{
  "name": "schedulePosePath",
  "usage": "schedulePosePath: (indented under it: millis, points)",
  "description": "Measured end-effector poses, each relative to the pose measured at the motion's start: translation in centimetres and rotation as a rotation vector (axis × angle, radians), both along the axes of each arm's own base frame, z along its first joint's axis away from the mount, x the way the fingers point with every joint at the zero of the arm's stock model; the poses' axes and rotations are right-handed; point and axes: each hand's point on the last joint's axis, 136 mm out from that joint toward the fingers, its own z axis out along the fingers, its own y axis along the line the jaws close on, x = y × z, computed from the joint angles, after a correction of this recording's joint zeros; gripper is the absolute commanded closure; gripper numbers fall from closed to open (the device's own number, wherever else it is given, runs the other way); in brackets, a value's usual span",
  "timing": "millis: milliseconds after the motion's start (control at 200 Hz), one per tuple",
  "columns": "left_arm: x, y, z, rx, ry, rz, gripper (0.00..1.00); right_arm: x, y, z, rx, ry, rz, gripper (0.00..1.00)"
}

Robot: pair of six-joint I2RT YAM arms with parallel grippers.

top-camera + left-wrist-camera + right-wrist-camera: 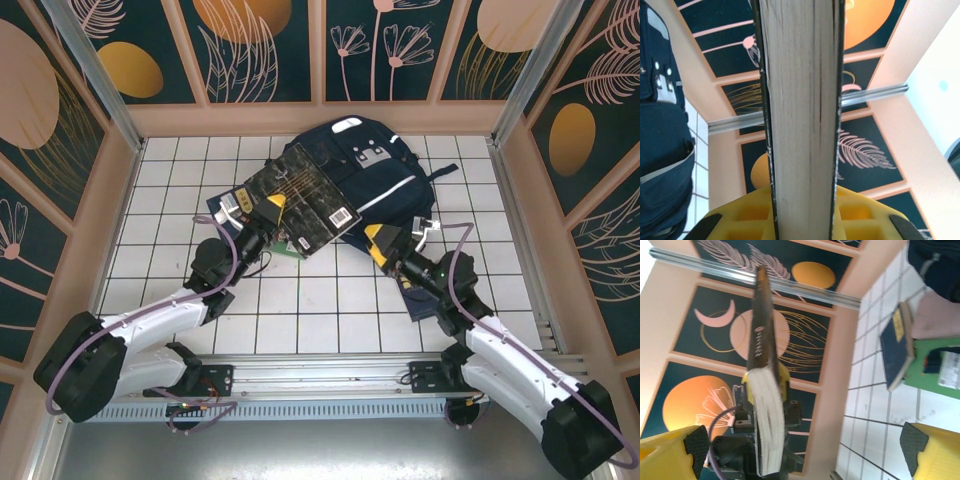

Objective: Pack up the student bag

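the left hand [271, 208] grips a thick dark book [303, 205] over the near edge of the navy backpack [385, 165], which lies far-centre on the tabletop [300, 300]. the right hand [377, 240] stands wide and empty. likely next: close the right hand on the book's free edge to take it over from the left.

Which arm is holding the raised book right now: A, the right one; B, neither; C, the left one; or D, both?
C: the left jaws are shut on the book, while the right jaws stand open and apart from it.
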Motion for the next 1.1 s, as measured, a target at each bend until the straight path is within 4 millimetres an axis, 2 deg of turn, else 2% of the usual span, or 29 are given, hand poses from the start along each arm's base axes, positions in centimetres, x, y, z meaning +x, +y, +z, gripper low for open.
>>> schedulePosePath:
  millis: [120, 390, 601, 666, 836, 986, 1061, 1101]
  points:
    - [0.2, -0.3, -0.4, -0.037, 0.023, 0.016, 1.00, 0.1, 0.6, 1.2, 0.030, -0.042, -0.009, 0.01]
    - [0.3, -2.9, -1.4, -0.071, 0.071, -0.020, 1.00, 0.9, 2.9, 3.6, 0.036, -0.098, 0.020, 0.01]
    - [0.2, -3.5, -1.1, -0.089, 0.071, -0.019, 1.00, 1.0, 4.8, 5.0, 0.039, -0.145, 0.056, 0.13]
    - [0.1, -3.6, -1.0, -0.092, 0.071, -0.014, 1.00, 1.0, 5.3, 4.9, 0.030, -0.149, 0.061, 0.19]
    - [0.0, -3.7, -0.7, -0.100, 0.069, -0.008, 1.00, 1.4, 5.4, 4.6, 0.012, -0.152, 0.028, 0.47]
    - [0.0, -3.9, -0.3, -0.108, 0.064, -0.009, 1.00, 2.0, 5.4, 4.4, 0.002, -0.145, 0.000, 0.62]
    - [0.0, -3.8, -0.3, -0.109, 0.066, -0.005, 1.00, 2.4, 5.5, 4.0, -0.004, -0.129, -0.007, 0.80]
    - [0.1, -3.8, -0.3, -0.111, 0.067, -0.004, 0.92, 2.6, 5.5, 3.7, -0.012, -0.122, -0.013, 0.89]
